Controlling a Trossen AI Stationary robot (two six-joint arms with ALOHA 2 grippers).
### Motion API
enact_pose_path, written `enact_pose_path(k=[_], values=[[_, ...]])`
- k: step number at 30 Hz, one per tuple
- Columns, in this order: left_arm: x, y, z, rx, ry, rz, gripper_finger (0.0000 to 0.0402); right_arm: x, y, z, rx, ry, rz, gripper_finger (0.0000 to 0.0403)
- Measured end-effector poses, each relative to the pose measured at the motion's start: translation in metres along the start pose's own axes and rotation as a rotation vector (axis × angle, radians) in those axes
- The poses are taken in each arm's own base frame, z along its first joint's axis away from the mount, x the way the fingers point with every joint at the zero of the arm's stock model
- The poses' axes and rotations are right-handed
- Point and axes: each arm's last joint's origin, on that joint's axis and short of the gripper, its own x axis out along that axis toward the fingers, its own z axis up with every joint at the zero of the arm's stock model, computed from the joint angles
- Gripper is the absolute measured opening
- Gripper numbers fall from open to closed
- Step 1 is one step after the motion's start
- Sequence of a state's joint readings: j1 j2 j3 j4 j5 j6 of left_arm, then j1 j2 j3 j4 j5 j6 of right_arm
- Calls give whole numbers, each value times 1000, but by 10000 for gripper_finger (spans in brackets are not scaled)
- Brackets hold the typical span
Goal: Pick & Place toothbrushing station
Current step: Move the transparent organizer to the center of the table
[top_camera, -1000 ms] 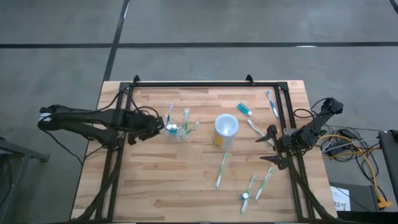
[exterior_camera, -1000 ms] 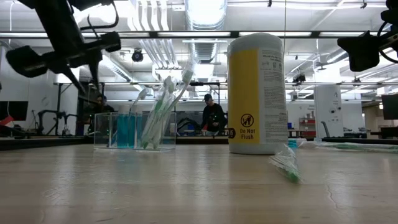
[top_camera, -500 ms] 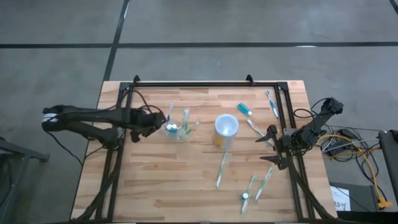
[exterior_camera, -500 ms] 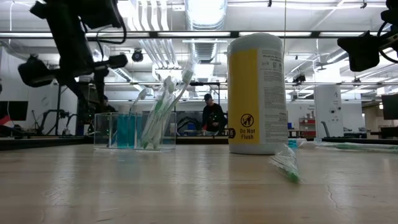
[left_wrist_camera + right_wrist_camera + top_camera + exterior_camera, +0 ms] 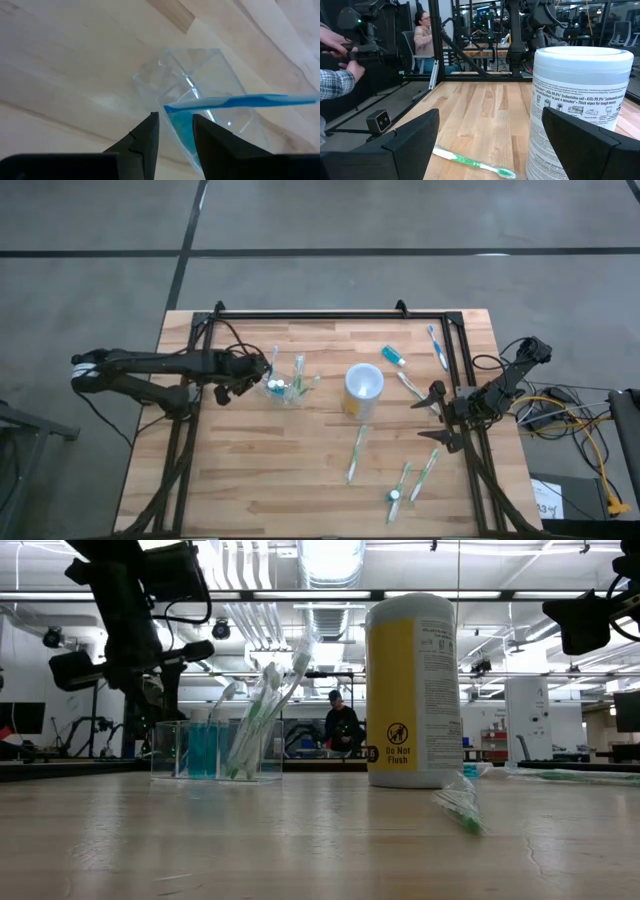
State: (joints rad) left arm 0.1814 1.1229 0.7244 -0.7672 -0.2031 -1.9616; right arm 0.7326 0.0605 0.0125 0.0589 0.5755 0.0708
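Overhead and bench-level views, with both wrist cameras. The toothbrushing station [image 5: 287, 387], a clear plastic holder, stands upright on the wooden bench [image 5: 300, 470], left of centre and just left of the yellow wipes canister [image 5: 362, 390]. At bench level I see the toothbrushing station [image 5: 215, 750] carrying several toothbrushes that lean to one side.

My left gripper [image 5: 252, 380] reaches in from the left edge and sits against the holder's left side. In the left wrist view its two fingers [image 5: 145, 140] stand a narrow gap apart, straddling the near corner of the clear wall, with a blue toothbrush [image 5: 240, 101] lying across the holder just beyond. I cannot tell whether the wall is actually pinched.

My right gripper [image 5: 436, 418] waits at the bench's right edge, fingers [image 5: 405, 137] spread wide and holding nothing; ahead of it lie a green toothbrush [image 5: 472, 161] and the canister.

More toothbrushes [image 5: 356, 452] lie loose on the bench. A person [image 5: 424, 35] sits beyond the bench.
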Motion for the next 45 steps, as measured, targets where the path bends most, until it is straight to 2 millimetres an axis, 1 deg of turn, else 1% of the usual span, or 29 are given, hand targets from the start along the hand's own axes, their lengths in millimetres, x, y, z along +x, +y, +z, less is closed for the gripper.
enact_pose_path(k=[8, 15, 19, 24, 29, 34, 45], values=[[6, 5, 1, -13, 0, 6, 122, 0, 0, 0, 0, 0, 0, 345], [15, 7, 0, -31, 18, -36, 120, 0, 0, 0, 0, 0, 0, 349], [20, 9, 0, -33, 29, -45, 100, 0, 0, 0, 0, 0, 0, 346], [20, 9, 0, -36, 32, -50, 62, 0, 0, 0, 0, 0, 0, 348], [20, 9, 0, -31, 33, -49, 41, 0, 0, 0, 0, 0, 0, 349], [20, 9, 0, -29, 40, -44, 32, 0, 0, 0, 0, 0, 0, 345], [17, 6, -2, -29, 77, -51, 31, 0, 0, 0, 0, 0, 0, 346]])
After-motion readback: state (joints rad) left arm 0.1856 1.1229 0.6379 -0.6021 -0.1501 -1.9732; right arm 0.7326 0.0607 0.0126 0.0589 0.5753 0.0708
